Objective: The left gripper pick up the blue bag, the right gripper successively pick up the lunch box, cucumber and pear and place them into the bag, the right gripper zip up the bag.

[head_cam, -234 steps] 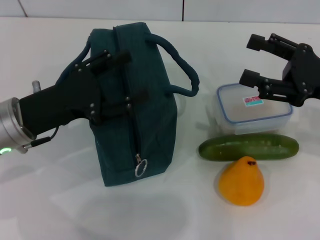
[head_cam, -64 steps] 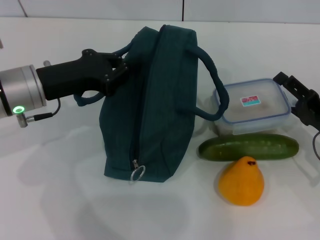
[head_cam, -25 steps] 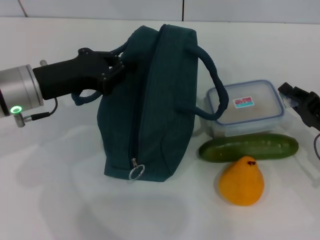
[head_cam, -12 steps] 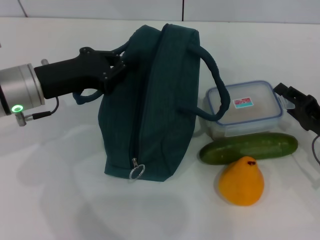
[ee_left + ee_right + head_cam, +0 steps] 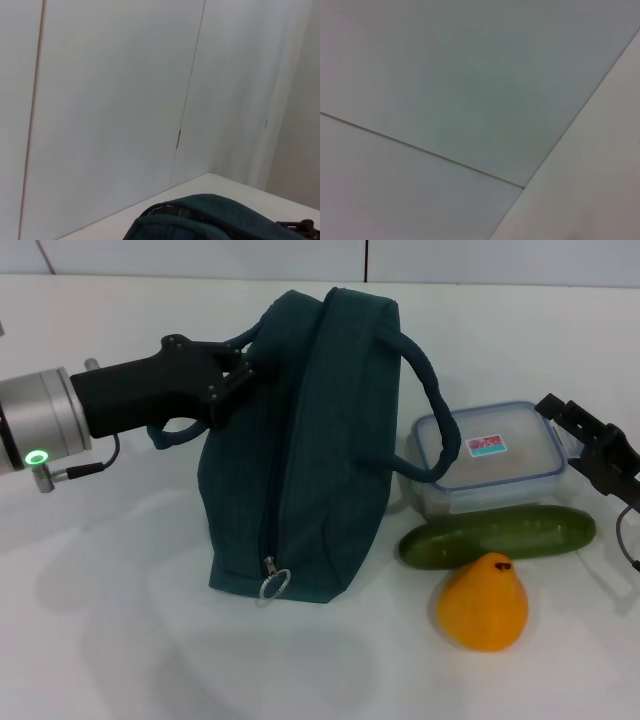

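Observation:
The blue bag (image 5: pixel 310 440) stands upright on the white table, zip side facing me, ring pull (image 5: pixel 271 585) low at the front. My left gripper (image 5: pixel 228 375) is shut on the bag's upper left edge by one cord handle; the bag's top (image 5: pixel 200 222) also shows in the left wrist view. To the right of the bag lies the lunch box (image 5: pixel 490 455), lid on. In front of it lie the cucumber (image 5: pixel 497 536) and then the pear (image 5: pixel 482 602). My right gripper (image 5: pixel 585 445) is open at the box's right end, one finger over its corner.
The bag's right handle (image 5: pixel 430 410) arches over the lunch box's left corner. A white wall with seams backs the table (image 5: pixel 100 640). The right wrist view shows only the wall and the table edge.
My right gripper has come down to the lunch box's right end. The cucumber has tilted slightly. The left gripper and the bag have moved.

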Motion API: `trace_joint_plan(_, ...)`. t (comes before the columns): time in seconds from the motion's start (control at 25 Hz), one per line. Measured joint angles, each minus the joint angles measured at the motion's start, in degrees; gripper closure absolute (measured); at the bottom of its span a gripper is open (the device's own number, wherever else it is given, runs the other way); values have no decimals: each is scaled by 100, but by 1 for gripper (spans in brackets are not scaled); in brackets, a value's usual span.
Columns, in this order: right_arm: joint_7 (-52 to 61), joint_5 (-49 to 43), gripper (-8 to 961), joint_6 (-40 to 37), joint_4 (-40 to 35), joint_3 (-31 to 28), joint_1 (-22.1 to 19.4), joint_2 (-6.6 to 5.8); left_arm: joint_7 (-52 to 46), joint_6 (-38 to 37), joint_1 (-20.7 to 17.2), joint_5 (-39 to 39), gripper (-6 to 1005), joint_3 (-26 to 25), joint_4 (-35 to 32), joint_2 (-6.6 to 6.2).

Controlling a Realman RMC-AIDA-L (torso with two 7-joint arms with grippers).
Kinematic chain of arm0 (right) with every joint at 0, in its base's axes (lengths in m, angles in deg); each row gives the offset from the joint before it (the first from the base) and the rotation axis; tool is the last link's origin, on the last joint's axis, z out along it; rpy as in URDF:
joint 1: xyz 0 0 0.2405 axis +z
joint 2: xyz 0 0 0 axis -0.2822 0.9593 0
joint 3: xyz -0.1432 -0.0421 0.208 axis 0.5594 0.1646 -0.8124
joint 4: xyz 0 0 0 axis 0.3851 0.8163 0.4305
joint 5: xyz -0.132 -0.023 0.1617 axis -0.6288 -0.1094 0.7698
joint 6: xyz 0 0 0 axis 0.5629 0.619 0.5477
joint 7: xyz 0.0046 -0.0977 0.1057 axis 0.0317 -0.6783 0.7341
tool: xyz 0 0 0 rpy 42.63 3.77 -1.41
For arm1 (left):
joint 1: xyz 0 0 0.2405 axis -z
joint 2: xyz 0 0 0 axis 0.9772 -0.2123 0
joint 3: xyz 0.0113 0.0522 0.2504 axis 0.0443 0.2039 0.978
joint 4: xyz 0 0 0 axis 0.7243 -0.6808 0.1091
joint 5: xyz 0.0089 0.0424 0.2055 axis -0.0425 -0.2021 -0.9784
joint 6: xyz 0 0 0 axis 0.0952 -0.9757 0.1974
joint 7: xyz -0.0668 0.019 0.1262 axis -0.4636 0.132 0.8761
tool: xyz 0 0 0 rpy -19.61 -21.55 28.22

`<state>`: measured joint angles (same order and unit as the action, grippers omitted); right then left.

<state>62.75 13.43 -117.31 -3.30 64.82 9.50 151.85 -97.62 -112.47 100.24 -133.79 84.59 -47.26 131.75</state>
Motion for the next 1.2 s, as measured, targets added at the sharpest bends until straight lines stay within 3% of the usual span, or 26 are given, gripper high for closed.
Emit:
trace_joint_plan(0.12, -1, 0, 276, -4, -7, 0, 1, 0, 3, 0, 0, 1, 957, 2, 0, 0)
trace_joint_plan(0.32, -37, 0, 287, -14, -11, 0, 4, -1, 10, 0, 0, 4, 957, 3, 0, 0)
trace_joint_plan(1.0, -290, 45, 649, -73, -82, -29, -20, 6, 14, 0, 0, 73, 957, 2, 0, -9)
trace_joint_plan(1.2, -362, 46, 685, -82, -85, -38, -2, 8, 14, 0, 0, 73, 956, -2, 0, -9)
